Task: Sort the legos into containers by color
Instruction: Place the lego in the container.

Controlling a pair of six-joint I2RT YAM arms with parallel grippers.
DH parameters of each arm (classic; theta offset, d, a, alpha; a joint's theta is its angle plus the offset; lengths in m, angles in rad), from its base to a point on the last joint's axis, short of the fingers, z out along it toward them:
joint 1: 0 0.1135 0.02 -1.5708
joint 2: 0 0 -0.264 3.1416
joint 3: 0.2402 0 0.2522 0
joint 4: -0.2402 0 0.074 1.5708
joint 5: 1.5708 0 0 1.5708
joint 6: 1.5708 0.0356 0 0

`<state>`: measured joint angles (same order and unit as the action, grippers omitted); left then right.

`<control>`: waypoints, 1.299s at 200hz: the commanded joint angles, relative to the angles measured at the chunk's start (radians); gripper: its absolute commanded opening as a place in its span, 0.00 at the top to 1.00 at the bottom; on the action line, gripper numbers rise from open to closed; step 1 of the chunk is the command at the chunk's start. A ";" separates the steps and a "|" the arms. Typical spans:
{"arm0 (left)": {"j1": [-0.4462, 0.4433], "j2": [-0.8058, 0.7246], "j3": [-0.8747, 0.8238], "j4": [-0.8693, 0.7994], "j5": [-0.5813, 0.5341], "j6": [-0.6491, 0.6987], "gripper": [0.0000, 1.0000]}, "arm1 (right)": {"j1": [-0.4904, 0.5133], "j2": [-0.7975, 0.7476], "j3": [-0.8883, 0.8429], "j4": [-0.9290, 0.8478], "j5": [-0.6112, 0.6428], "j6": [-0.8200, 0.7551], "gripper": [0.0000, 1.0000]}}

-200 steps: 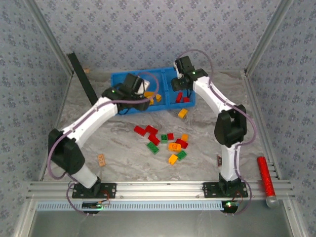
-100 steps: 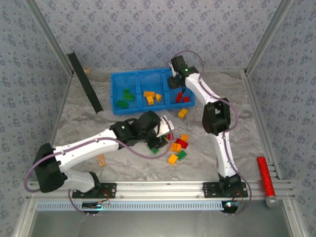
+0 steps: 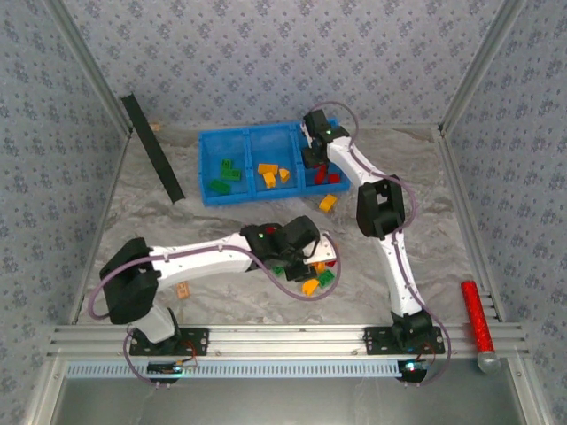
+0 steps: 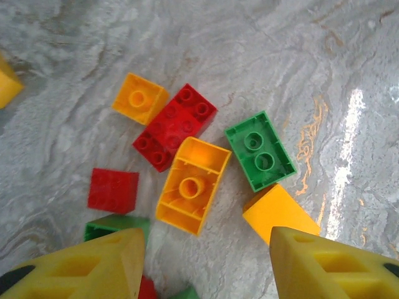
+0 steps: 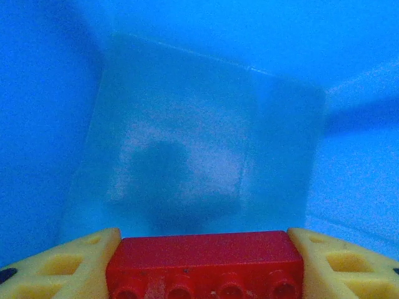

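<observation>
These legos (image 3: pixel 310 285) are light, hard plastic. We judge them stiff, not fragile and a little slippery on their smooth sides, so a grip belongs across two flat parallel walls, not over the studs. The right gripper (image 5: pixel 202 265) shows this: its jaws are clamped on the ends of a red brick (image 5: pixel 202 255), which hangs above the pale floor of a blue compartment. From above, that is the right-hand one of the containers (image 3: pixel 257 197), where other reds lie. The green bricks (image 3: pixel 226 173) sit in the left compartment and the orange ones (image 3: pixel 270 173) in the middle.

The left gripper (image 4: pixel 206 240) hovers over the loose heap on the table, jaws apart and nothing between them. Just ahead of it lies an overturned orange brick (image 4: pixel 190 187), hollow side up; we would pinch it across its long walls. Room is tight there. A long red brick (image 4: pixel 176 126) touches its upper end and an overturned green brick (image 4: pixel 260 151) sits just beside its right wall, so a descending finger may nudge one of them. A red square (image 4: pixel 113 190) lies slightly apart on the left.

A stray orange brick (image 3: pixel 328 203) rests just outside the bin's front. The tan tile (image 3: pixel 182 286) and the black strip (image 3: pixel 151 146) are well apart from the work
</observation>
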<state>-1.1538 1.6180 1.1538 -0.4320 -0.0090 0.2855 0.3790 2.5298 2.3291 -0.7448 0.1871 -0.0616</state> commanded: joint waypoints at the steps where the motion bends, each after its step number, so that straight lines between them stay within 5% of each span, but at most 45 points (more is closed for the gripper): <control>1: -0.022 0.032 0.025 0.038 0.032 0.085 0.46 | -0.008 0.018 0.032 -0.005 -0.018 -0.003 0.52; 191: -0.027 0.180 0.044 0.103 -0.047 0.227 0.46 | -0.043 -0.123 -0.164 0.110 -0.196 -0.001 0.22; 260: -0.010 0.214 0.073 0.091 -0.063 0.242 0.42 | -0.034 -0.198 -0.198 0.139 -0.243 -0.001 0.20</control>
<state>-1.1767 1.8072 1.1961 -0.3389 -0.0608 0.5076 0.3344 2.4226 2.1357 -0.6128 -0.0277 -0.0162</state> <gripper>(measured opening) 0.570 0.798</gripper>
